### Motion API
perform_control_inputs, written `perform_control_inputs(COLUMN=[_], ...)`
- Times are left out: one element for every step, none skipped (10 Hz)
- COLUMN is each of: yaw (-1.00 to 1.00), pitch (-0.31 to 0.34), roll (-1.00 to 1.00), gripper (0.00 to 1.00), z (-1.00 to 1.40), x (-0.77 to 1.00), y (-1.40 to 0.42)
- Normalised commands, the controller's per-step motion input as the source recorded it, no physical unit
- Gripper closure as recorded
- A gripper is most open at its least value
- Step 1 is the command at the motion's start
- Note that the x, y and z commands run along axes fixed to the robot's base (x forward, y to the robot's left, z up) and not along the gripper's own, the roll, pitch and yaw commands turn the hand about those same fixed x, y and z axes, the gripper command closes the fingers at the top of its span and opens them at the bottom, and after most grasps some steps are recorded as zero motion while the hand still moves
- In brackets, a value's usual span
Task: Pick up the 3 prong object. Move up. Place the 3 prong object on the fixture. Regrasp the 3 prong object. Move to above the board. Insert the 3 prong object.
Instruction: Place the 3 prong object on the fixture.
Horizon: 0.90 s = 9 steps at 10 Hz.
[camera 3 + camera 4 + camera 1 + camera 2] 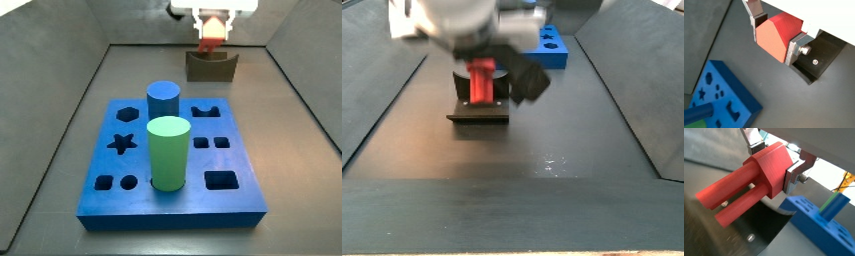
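**Red piece held above the notched block**

The dark floor [301, 120] lies below the gripper, with grey walls [54, 60] around. The blue board [241, 205] lies well apart from it. The fixture [210, 68] stands just under the gripper [213, 28], whose fingers [795, 46] clamp the 3 prong object [747, 187].

3 prong object [747, 183]: red-orange, clamped in gripper [771, 165] | above fixture [209, 67] | board [174, 160]: blue, flat

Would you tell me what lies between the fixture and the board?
Only bare dark floor separates the fixture from the board in a side view; the gripper holds the 3 prong object above.
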Motion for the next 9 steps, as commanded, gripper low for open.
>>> perform_control_inputs(yaw=[-0.20,-0.18,-0.15,-0.15,-0.15,-0.15,-0.12,-0.09,0.00], pitch=[0.021,-0.011,-0.043,-0.043,-0.056,-0.060,-0.065,-0.062,0.000], roll=[-0.19,-0.17,-0.13,-0.13,-0.12,-0.12,-0.12,-0.12,0.00], gripper=[1.00,1.00,1.00,1.00,1.00,1.00,1.00,1.00,0.00], z=[-0.99,-0.77,-0.62,-0.62,-0.60,-0.58,-0.56,-0.56,0.00], x=[0.18,0.15,0.12,0.12,0.12,0.12,0.12,0.11,0.00], y=[0.14,0.11,0.14,0.14,0.17,0.17,0.18,0.18,0.00])
